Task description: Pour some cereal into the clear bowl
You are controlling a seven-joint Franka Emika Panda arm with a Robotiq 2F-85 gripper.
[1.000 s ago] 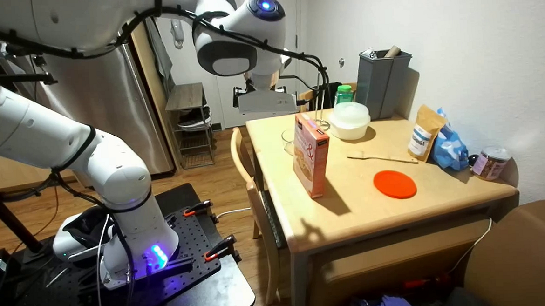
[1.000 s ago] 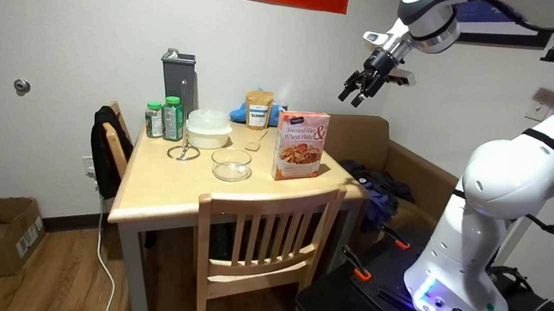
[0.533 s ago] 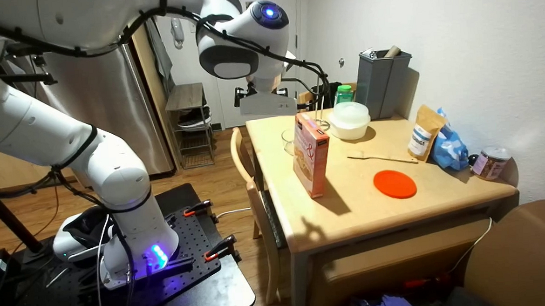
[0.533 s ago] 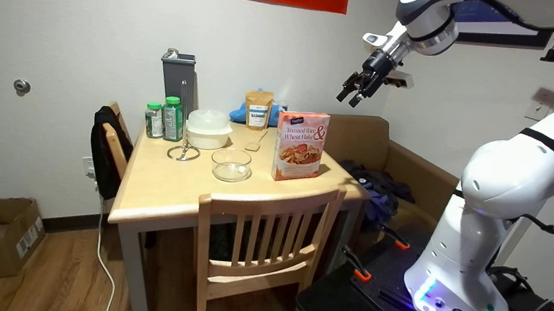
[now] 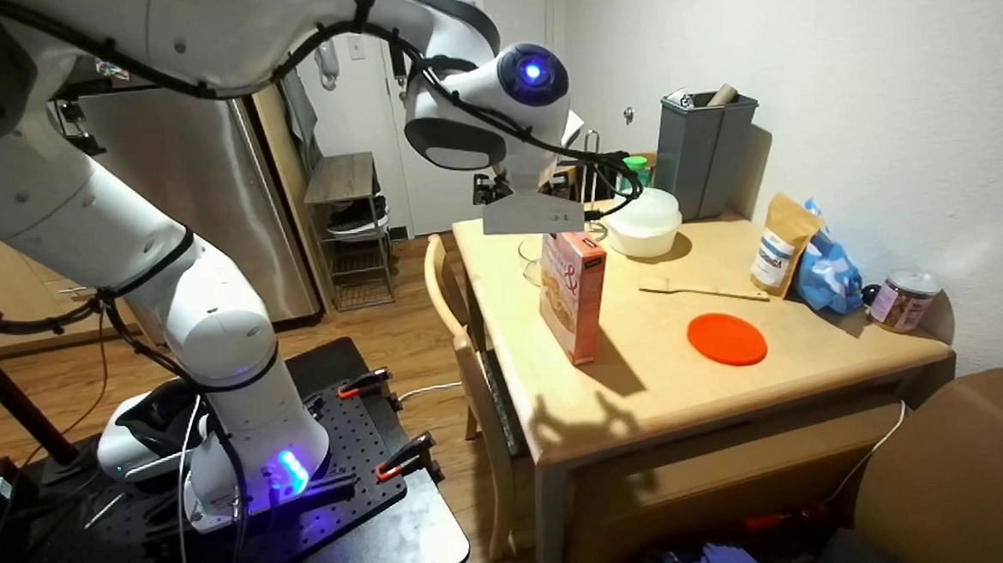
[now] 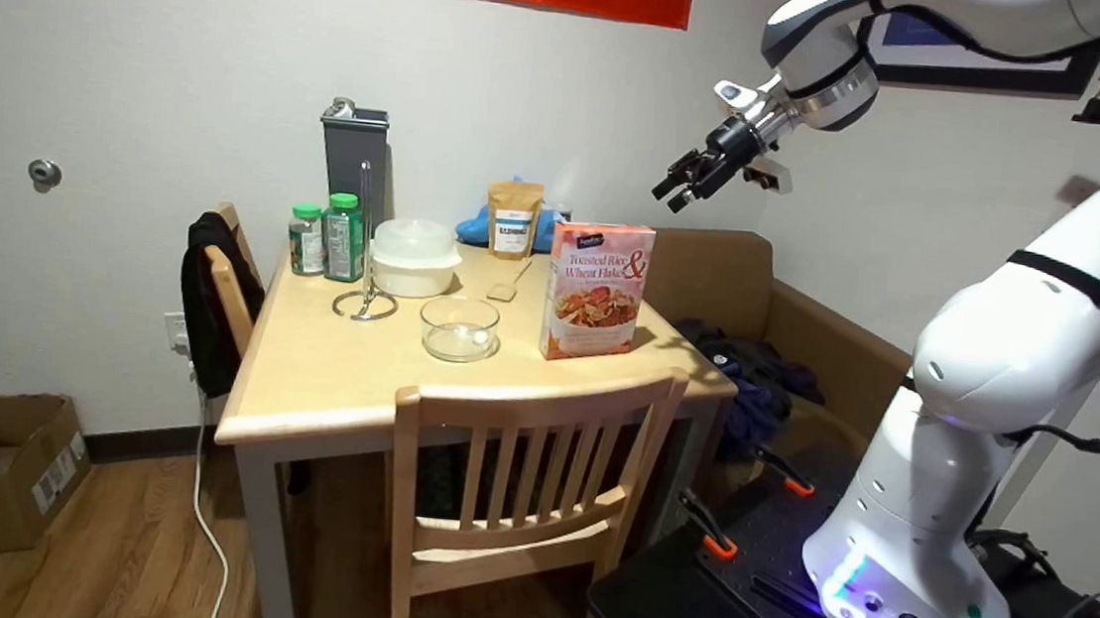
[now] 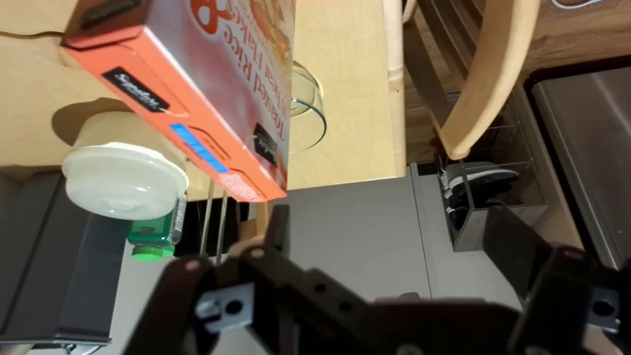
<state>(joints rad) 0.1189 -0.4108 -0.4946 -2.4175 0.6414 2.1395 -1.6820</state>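
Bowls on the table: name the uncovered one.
The clear bowl, left of the cereal box in an exterior view: its top is open, while a domed cover sits on the white bowl.

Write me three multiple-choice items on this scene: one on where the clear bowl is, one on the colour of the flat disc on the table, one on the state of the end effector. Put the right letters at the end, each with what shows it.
1. Where does the clear bowl stand?
A) On a chair
B) On the table, apart from the cereal box
C) Inside the grey bin

2. What colour is the flat disc?
A) Orange-red
B) Dark blue
C) Green

3. What state is the end effector in?
A) Shut on the cereal box
B) Shut on the clear bowl
C) Open, holding nothing

1: B, since an exterior view shows bare tabletop between bowl and box.
2: A, since its bright orange-red surface shows in an exterior view.
3: C, since the wrist view shows its fingers spread with nothing gripped between them.
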